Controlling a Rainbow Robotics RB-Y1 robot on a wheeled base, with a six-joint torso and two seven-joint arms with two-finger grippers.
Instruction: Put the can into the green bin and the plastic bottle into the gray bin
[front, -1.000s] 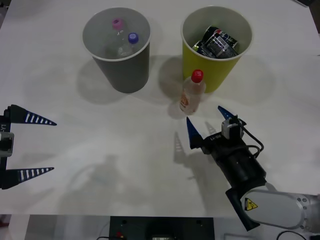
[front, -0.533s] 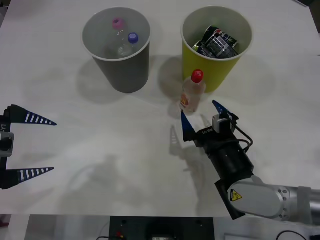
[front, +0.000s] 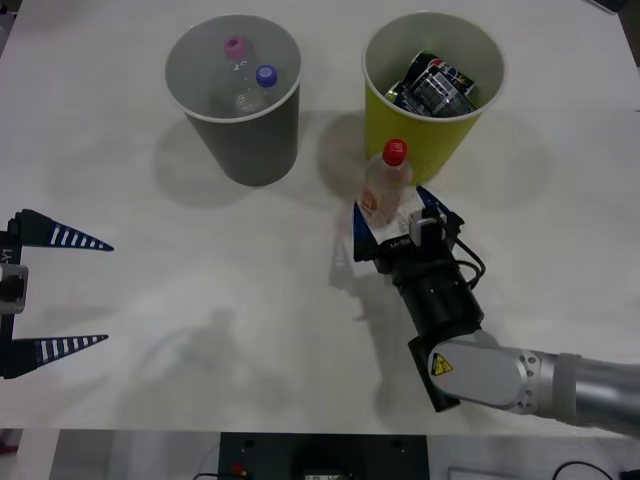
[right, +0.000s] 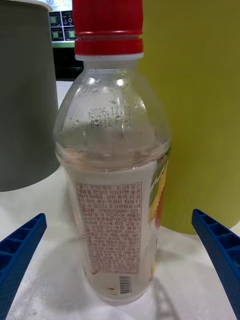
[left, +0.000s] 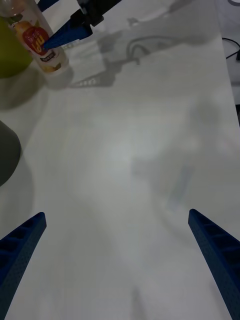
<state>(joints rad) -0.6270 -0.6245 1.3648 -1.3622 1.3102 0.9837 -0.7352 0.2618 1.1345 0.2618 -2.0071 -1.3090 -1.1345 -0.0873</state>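
Lighting: bright, even, from overhead. Shadows: soft, doubled grey patches on the white counter (front: 150, 300) beside both bins and below the right arm. Focus: counter surface in the left wrist view soft and washed out.

- My front camera looks steeply down on the white desk (front: 200, 300).
- My right wrist camera sits low, close in front of the clear red-capped plastic bottle (right: 114, 165).
- My left wrist camera shares that bottle (left: 42, 42), far off.

Plastic bottle (front: 385, 186) upright on table, red cap, just beside green bin (front: 432, 90); gray bin (front: 236, 98) apart.
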